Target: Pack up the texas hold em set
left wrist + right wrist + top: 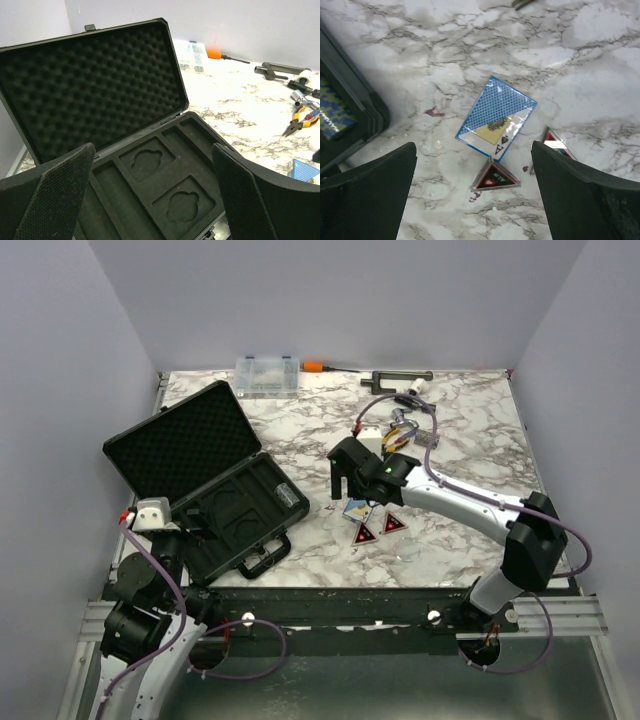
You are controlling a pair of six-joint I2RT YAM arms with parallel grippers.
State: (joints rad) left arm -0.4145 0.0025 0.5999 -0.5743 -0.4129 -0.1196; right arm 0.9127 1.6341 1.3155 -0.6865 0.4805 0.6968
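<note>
The card deck (496,116) lies flat on the bench (470,455), just right of the open briefcase (185,440) and near the middle of the scene. The right hand (472,150) hangs directly over it, fingers spread wide and holding nothing, with the deck framed between them in the right wrist view. A red-and-black triangle (495,177) sits just beside the deck's near corner, and a second one (557,145) lies to the right.

The deck's long axis runs on a slant across the line between the two fingers, neither square to it nor along it. To my eye the wrist wants a slight turn before descending, so the fingers close on the long edges, not on the corners.

The left hand (152,150) is also spread and empty. It hovers over the briefcase's moulded tray, well apart from the deck. The right arm is clearly the nearer, and the deck would travel left to reach the tray.
</note>
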